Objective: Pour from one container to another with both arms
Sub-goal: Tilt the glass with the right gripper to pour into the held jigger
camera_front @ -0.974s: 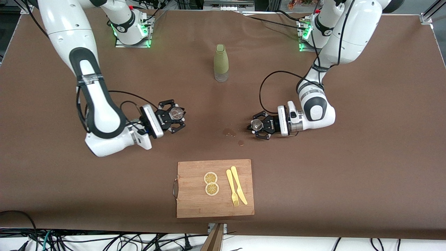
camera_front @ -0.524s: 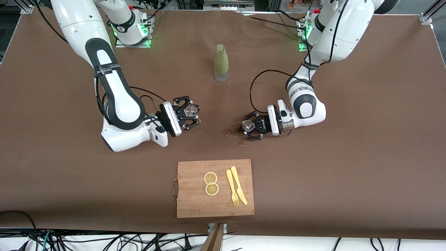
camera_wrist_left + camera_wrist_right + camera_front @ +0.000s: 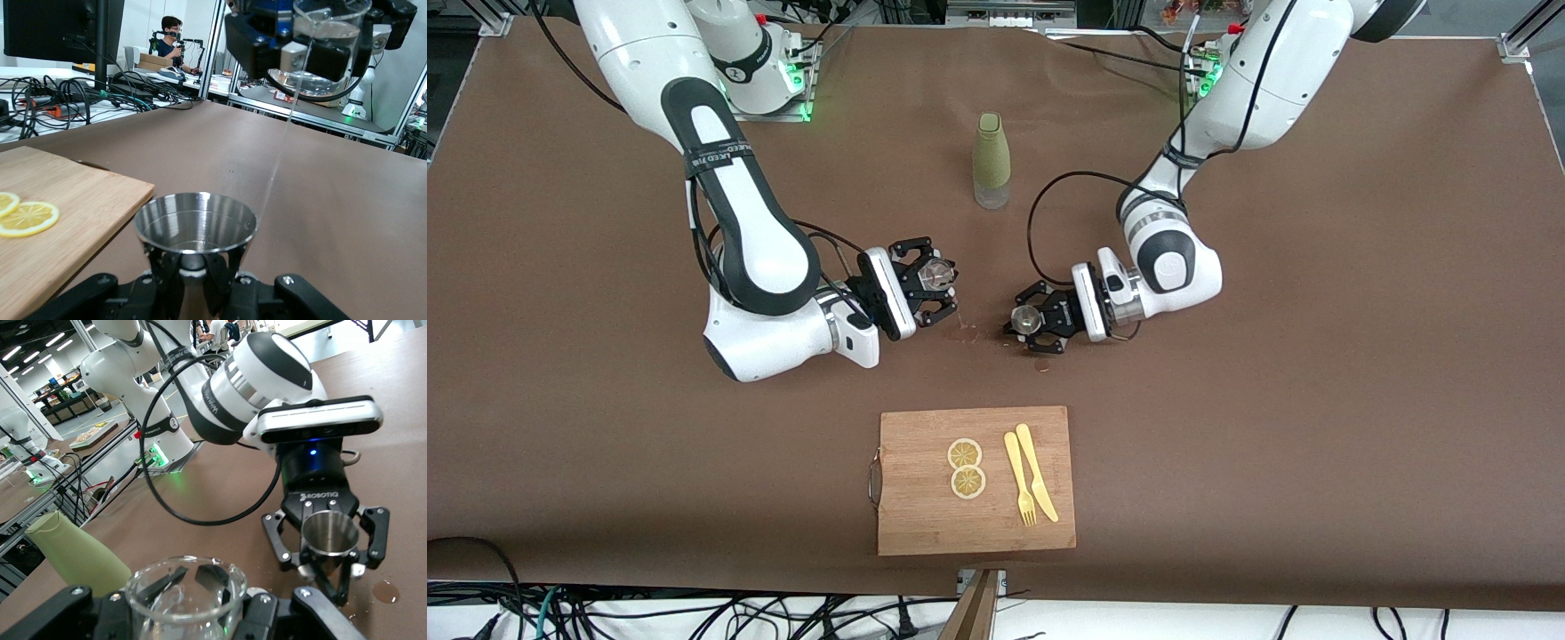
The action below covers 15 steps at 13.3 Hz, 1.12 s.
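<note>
Right gripper [image 3: 935, 283] clamped on a small clear glass beaker [image 3: 936, 274], held above the brown table [image 3: 1316, 356] near its middle, probably as the pouring vessel. Left gripper [image 3: 1033, 322] closed around a small steel conical cup [image 3: 1025, 317], mouth up and facing the beaker, seemingly to receive. Wet spots [image 3: 1040, 364] on the table between the grippers, suggesting spilling if the rims stay apart.

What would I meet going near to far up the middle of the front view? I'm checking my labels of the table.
Cutting board with lemon slices, fork and knife → spilled drops → the two grippers' cups: metal cup, glass cup → green bottle.
</note>
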Each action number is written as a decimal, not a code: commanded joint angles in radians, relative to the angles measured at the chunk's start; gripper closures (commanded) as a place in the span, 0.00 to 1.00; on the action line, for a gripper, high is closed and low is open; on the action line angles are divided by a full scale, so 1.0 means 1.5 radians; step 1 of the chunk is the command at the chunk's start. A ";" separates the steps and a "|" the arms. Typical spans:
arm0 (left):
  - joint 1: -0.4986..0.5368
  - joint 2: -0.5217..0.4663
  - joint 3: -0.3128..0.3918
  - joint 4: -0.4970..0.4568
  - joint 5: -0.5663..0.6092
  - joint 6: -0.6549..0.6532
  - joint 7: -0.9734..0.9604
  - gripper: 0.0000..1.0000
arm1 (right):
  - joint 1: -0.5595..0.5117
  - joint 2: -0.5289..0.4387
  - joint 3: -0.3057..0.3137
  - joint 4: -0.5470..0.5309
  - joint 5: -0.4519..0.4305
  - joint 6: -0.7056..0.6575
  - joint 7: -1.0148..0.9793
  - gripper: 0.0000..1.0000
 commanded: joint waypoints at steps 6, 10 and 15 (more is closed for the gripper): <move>-0.026 0.042 -0.038 0.019 -0.153 0.036 0.122 1.00 | 0.029 0.000 0.002 0.017 0.005 0.059 0.018 0.92; -0.028 0.067 -0.050 0.036 -0.200 0.039 0.184 1.00 | 0.044 0.001 0.001 0.020 -0.001 0.084 0.050 0.92; -0.026 0.067 -0.057 0.048 -0.214 0.068 0.191 1.00 | 0.055 0.005 0.001 0.020 -0.001 0.112 0.068 0.92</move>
